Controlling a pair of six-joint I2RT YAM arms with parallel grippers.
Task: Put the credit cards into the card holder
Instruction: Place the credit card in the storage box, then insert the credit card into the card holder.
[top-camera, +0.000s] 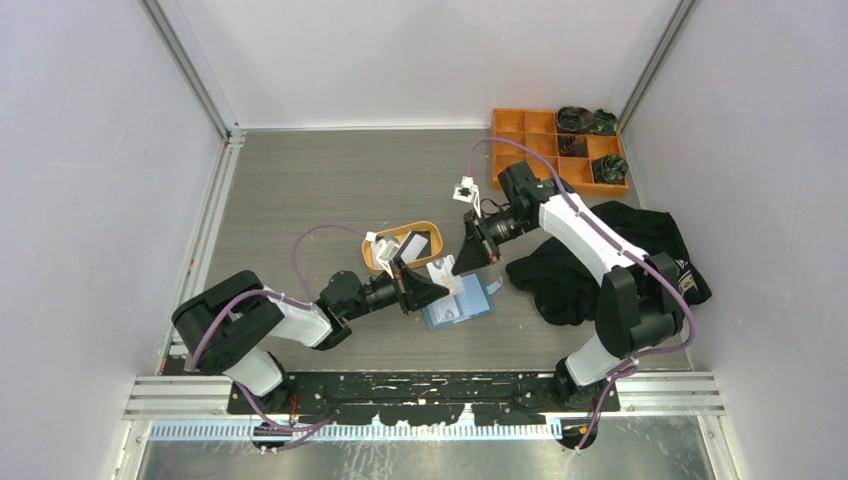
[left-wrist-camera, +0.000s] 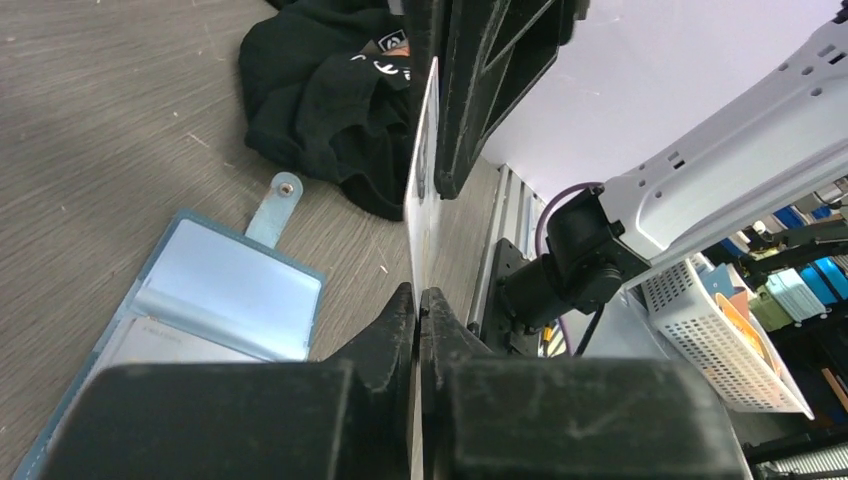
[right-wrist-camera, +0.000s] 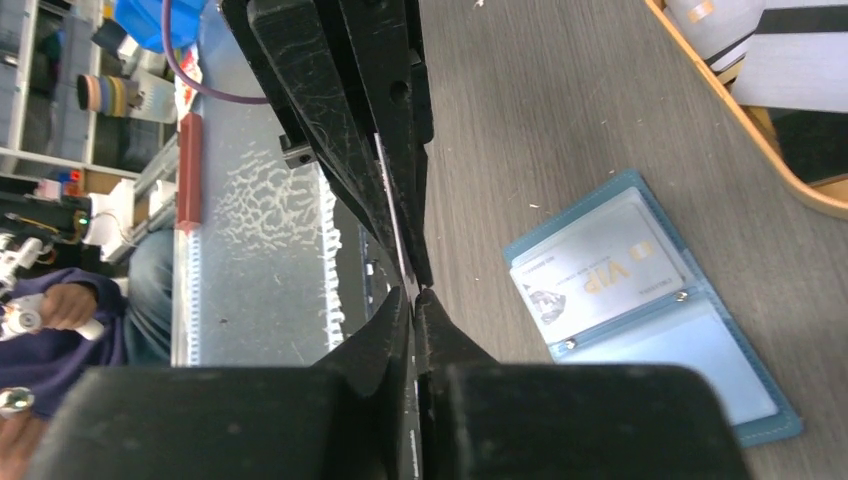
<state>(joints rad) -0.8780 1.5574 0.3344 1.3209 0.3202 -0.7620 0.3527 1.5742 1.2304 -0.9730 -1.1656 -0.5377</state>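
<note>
Two hands meet over one card holder (top-camera: 460, 310), which lies open on the counter (top-camera: 300, 190) between the arms. Both the left hand (left-wrist-camera: 418, 300) and the right hand (right-wrist-camera: 412, 300) are clamped on one and the same white credit card (left-wrist-camera: 423, 150), held roughly flat above the holder. One card marked VIP (right-wrist-camera: 600, 280) sits in a clear pocket. One orange oval tray (top-camera: 372, 262) just beside the holder carries at least two further cards. One black cloth (top-camera: 580, 270) lies to the right.
</note>
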